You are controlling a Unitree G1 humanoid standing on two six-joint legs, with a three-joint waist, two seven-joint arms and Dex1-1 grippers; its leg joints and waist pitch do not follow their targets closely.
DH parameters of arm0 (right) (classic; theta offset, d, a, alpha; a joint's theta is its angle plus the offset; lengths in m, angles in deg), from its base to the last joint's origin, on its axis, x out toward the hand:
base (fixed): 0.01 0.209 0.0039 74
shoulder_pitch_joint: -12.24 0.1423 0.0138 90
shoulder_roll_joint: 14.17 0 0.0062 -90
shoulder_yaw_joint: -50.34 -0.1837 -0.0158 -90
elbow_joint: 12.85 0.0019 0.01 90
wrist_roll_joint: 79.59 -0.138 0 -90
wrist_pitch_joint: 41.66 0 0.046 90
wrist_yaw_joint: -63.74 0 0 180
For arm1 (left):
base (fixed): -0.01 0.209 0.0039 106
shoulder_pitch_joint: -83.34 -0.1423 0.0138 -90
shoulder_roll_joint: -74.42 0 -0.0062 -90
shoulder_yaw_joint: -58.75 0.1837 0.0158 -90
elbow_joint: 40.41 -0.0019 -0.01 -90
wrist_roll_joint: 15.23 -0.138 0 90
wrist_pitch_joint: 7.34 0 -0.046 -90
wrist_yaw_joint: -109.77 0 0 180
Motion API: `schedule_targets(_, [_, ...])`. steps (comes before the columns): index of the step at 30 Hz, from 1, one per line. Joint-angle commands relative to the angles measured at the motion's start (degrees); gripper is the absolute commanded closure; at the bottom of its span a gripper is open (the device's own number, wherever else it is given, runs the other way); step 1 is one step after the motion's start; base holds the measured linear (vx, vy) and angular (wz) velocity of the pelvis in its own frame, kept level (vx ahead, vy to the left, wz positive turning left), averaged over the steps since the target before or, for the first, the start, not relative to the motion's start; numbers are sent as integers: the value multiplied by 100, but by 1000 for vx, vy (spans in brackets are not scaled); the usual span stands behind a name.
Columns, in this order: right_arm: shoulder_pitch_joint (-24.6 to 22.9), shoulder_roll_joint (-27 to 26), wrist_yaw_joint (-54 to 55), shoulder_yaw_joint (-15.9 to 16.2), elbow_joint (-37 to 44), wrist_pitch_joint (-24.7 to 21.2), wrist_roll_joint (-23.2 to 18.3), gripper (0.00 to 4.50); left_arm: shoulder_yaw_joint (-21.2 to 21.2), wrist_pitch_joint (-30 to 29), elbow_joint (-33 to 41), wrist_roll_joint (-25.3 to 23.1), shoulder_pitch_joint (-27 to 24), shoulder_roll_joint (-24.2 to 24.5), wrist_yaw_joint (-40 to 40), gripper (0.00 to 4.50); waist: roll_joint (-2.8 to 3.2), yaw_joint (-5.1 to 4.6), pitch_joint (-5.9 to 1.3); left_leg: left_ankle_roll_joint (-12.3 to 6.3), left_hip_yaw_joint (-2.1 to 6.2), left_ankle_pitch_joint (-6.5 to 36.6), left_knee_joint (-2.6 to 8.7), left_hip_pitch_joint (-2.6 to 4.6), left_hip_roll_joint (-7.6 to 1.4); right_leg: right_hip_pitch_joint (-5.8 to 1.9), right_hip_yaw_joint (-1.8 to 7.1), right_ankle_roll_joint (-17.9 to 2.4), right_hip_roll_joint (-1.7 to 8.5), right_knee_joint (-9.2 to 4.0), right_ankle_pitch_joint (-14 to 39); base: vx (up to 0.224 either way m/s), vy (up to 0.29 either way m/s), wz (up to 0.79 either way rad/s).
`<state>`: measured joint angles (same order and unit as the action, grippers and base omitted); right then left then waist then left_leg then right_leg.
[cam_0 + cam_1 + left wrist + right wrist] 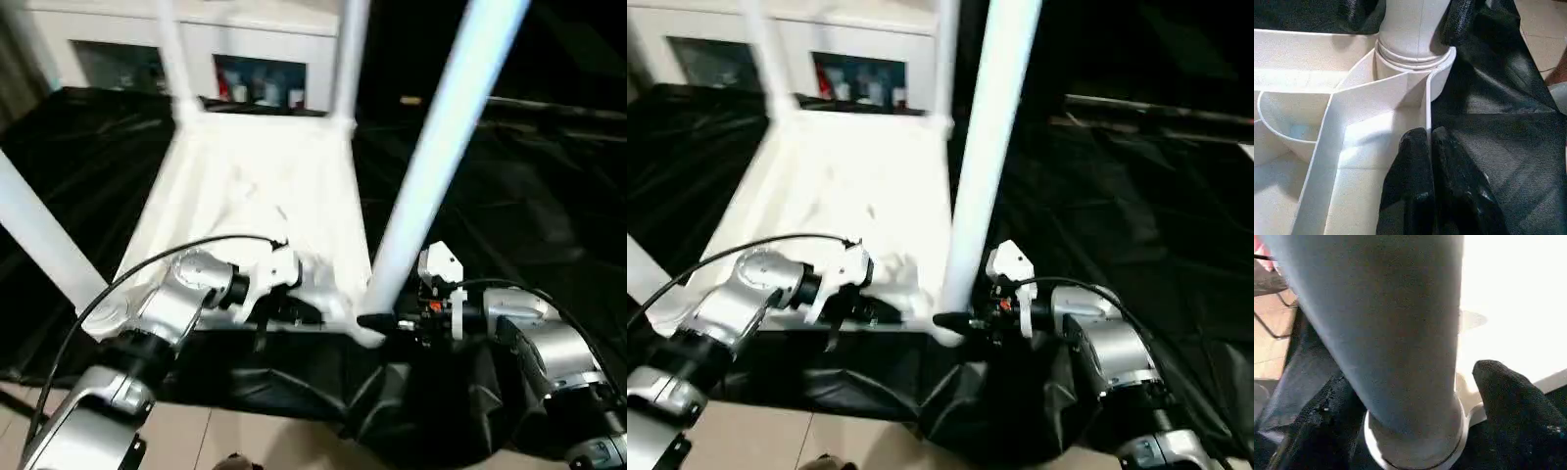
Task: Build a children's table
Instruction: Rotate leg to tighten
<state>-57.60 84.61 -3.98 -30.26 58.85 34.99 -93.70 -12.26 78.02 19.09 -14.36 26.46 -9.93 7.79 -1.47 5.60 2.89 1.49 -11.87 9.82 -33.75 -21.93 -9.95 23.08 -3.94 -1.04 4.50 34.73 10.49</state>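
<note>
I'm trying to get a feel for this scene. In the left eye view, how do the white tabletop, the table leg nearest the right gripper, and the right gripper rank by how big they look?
1. Tabletop, the largest.
2. Near-right leg; it looms close to the camera, so its apparent size is inflated.
3. Right gripper, the smallest, at that leg's base.

Setting: indoor robot test room or lab, furnished like a home. Evidence: table [549,225] draped in black sheeting; white cabinet [196,44] behind it, glazed compartments holding small bottles or jars [265,90], too blurred to identify; pale tiled floor [206,431] in front of the table.
</note>
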Motion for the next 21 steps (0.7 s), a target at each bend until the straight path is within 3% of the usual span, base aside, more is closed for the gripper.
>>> schedule_targets(1, [-21,5,-46,0,103,-59,-98,130,65,11,164,64,20,-35,114,450,8,-13,-326,-75,192,1573,432,162,-420,-221,311,-1182,487,-456,1510,0,0,0])
schedule_targets(10, [-302,-132,182,35,221,-83,-81,207,-8,-19,12,-33,115,-253,-470,450,5,-19,-330,-62,198,1565,429,161,-408,-222,316,-1127,486,-472,1500,0,0,0])
schedule_targets(14, [-315,-510,1347,-180,-100,22,282,228,-213,42,-487,-208,392,-644,-1451,450,0,-46,-297,123,232,1928,438,188,-390,-176,306,-955,509,-557,2254,0,0,0])
schedule_targets(16, [-284,-903,2453,-429,-441,-14,460,237,-348,67,-930,-274,657,-1041,-2205,450,6,-110,-285,236,274,2171,450,209,-374,-165,279,-747,513,-611,2763,0,0,0])
schedule_targets(18, [-250,-1163,3016,-598,-576,-97,433,247,-375,49,-1128,-325,786,-1275,-2595,450,-3,-146,-289,223,287,2226,458,185,-361,-181,276,-631,520,-644,2933,0,0,0])
schedule_targets(20, [-147,-1619,3882,-858,-753,-196,385,248,-403,-7,-1392,-392,970,-1673,-3210,450,45,-186,-286,217,288,2331,452,226,-352,-141,266,-584,514,-701,3046,0,0,0])
schedule_targets(21, [-133,-1662,3953,-880,-767,-206,384,249,-398,-9,-1412,-399,984,-1707,-3251,450,38,-193,-292,235,286,2355,445,249,-352,-116,265,-598,513,-704,3046,0,0,0])
